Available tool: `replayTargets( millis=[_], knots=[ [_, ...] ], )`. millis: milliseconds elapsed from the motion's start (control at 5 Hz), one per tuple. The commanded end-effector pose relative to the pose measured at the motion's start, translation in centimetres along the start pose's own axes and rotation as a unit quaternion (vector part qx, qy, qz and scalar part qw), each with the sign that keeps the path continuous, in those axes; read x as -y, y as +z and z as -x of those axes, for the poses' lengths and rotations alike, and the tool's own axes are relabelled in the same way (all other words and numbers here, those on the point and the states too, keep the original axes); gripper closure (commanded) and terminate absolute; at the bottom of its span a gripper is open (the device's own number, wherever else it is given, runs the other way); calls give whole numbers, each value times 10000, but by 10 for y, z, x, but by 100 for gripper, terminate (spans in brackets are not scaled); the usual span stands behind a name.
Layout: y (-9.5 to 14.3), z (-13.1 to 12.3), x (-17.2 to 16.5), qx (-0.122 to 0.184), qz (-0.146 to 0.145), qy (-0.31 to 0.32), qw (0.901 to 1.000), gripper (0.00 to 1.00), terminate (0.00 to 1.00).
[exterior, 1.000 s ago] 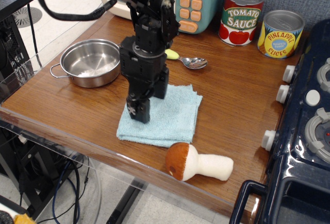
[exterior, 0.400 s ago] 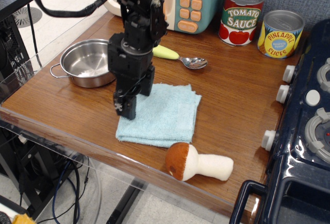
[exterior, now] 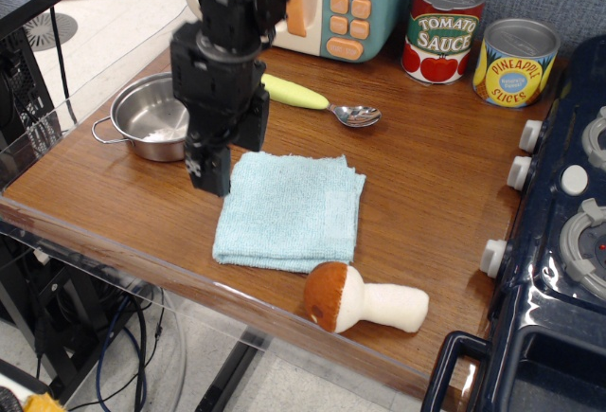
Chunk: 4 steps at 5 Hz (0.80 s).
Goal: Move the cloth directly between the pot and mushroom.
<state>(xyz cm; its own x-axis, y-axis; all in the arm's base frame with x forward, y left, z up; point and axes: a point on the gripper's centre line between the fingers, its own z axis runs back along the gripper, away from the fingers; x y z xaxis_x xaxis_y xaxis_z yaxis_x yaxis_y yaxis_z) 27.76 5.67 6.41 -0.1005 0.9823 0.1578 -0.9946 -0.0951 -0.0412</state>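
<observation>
The light blue cloth (exterior: 289,208) lies flat on the wooden table (exterior: 436,194). The steel pot (exterior: 151,116) stands to its upper left. The plush mushroom (exterior: 365,300) lies on its side just below the cloth's lower right corner, near the table's front edge. My gripper (exterior: 209,173) points down just off the cloth's upper left corner, between cloth and pot, and partly hides the pot's right side. It holds nothing. Its fingers overlap from this angle, so I cannot tell whether they are open.
A spoon with a yellow-green handle (exterior: 312,101) lies behind the cloth. A toy microwave (exterior: 331,0), a tomato sauce can (exterior: 443,28) and a pineapple can (exterior: 514,62) stand at the back. A dark blue toy stove (exterior: 559,241) fills the right side.
My gripper has risen off the cloth and moved left and back toward the pot. The cloth stays on the table and now shows fully.
</observation>
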Motion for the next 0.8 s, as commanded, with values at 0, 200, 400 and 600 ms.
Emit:
replayTargets(
  millis=[0, 200, 400, 600],
  knots=[
    [47, -5, -4, 19, 514, 130, 9986, 0, 0],
    [47, -5, -4, 19, 514, 130, 9986, 0, 0],
    [47, -5, -4, 19, 514, 130, 9986, 0, 0],
    [47, -5, -4, 19, 514, 130, 9986, 0, 100]
  ],
)
